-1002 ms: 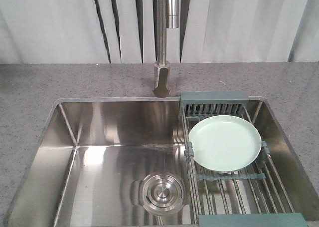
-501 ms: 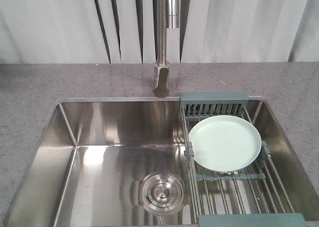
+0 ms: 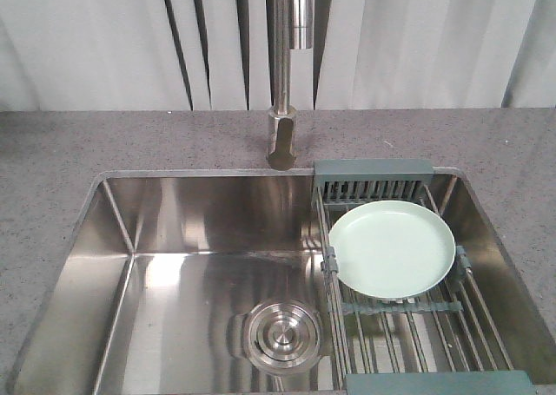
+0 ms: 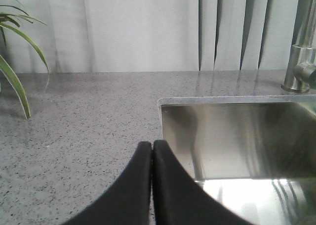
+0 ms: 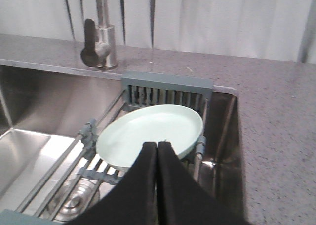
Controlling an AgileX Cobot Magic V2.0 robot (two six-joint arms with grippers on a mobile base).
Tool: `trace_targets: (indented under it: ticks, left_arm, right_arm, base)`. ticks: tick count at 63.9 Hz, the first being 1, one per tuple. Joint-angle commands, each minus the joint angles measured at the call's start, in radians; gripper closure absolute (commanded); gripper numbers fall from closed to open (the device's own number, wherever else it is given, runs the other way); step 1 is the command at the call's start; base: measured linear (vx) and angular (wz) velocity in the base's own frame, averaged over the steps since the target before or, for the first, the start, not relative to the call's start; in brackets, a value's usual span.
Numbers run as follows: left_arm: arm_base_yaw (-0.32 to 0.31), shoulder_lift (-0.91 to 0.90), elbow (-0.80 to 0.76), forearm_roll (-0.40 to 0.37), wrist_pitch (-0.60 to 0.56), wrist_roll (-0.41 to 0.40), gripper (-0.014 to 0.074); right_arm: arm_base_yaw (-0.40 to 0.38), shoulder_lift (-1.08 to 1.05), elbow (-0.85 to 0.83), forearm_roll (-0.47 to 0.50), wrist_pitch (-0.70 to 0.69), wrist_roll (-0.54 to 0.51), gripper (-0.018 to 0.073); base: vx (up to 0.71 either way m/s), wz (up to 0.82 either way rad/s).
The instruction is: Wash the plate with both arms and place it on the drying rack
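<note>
With the plate (image 3: 392, 248) lying on the drying rack (image 3: 408, 325) at frame right, both grippers (left gripper (image 4: 152, 147), right gripper (image 5: 157, 147), fingers pressed together, empty) must likely open to lift it.

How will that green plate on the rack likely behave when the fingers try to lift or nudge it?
The plate looks rigid, so it should lift as one piece. Its glossy surface suggests the fingers could slip. It lies nearly flat on the rack rods, its low rim offering little to pinch, and a push would probably slide it along them rather than tip it.
</note>
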Motion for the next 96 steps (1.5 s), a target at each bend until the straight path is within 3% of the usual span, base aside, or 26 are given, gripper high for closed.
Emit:
trace_targets:
  ticks: [1, 10, 27, 48, 96]
  left_arm:
    - [-0.007, -0.017, 0.02, -0.009, -0.066, -0.009, 0.0602]
    - [-0.007, -0.017, 0.02, -0.009, -0.066, -0.009, 0.0602]
    - [-0.007, -0.016, 0.02, -0.009, -0.066, -0.009, 0.0602]
    - [-0.007, -0.016, 0.02, -0.009, -0.066, -0.009, 0.0602]
    - [-0.007, -0.016, 0.02, -0.009, -0.066, -0.009, 0.0602]
  right_arm:
    - [-0.089, 0.011, 0.008, -0.001, -0.121, 0.0, 0.0569]
    - [-0.164, -0.018, 0.05, -0.022, -0.15, -0.001, 0.0569]
    - [-0.17, -0.096, 0.229, -0.025, -0.343, -0.002, 0.0569]
    - [-0.206, -0.096, 0.226, -0.049, -0.311, -0.008, 0.0569]
    - [-0.203, -0.096, 0.226, -0.05, -0.311, -0.003, 0.0569]
  base:
    - [0.0, 0.0]
    - [0.0, 0.0]
    - [0.0, 0.0]
    - [0.0, 0.0]
    - [0.0, 0.0]
